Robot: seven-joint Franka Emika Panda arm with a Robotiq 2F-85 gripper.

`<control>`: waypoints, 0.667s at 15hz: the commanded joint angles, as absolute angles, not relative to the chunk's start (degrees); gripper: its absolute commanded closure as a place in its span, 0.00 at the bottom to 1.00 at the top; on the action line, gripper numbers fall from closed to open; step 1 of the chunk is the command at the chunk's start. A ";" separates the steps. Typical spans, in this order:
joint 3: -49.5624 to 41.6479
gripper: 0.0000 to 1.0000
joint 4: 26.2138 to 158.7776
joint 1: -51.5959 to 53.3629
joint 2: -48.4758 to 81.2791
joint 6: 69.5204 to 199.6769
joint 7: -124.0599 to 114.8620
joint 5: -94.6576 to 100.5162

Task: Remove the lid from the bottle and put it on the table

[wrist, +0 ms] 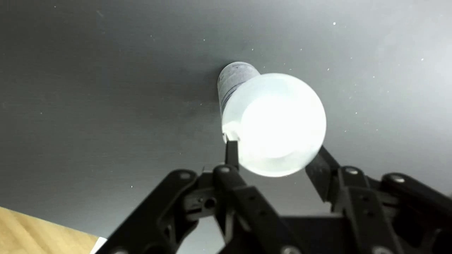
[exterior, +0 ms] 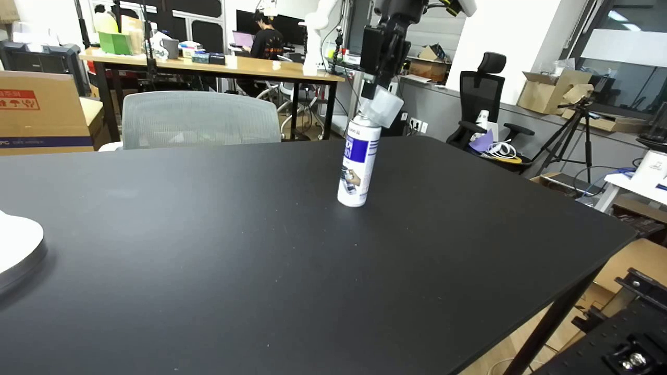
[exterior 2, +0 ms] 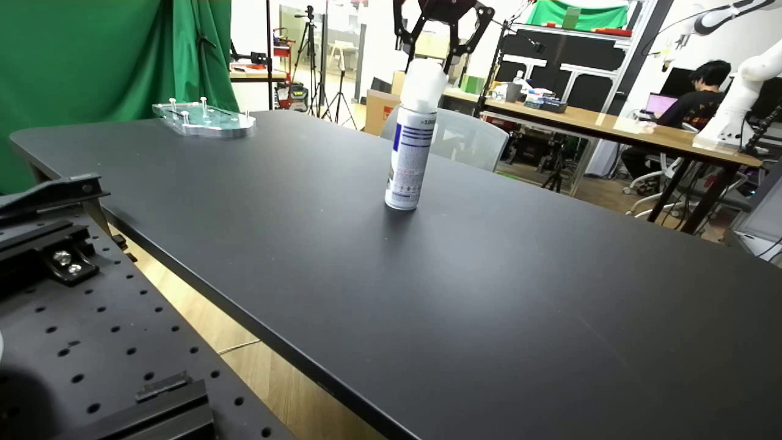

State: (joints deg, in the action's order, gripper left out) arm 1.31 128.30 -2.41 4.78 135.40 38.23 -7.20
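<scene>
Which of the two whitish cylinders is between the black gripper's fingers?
The short whitish translucent plastic cap, held tilted by the gripper; the tall, slim, blue-labelled white bottle is below it, not gripped.

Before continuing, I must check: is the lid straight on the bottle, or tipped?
Tipped: in an exterior view, the lid slants relative to the bottle. Whether fully detached, I cannot tell.

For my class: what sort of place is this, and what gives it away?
Most likely a robotics lab, given the white robot arm on a wooden desk, the perforated black plate in the foreground and a tripod in the background.
</scene>
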 commanded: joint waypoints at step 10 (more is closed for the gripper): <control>2.89 0.73 127.21 2.09 1.08 124.88 25.28 5.36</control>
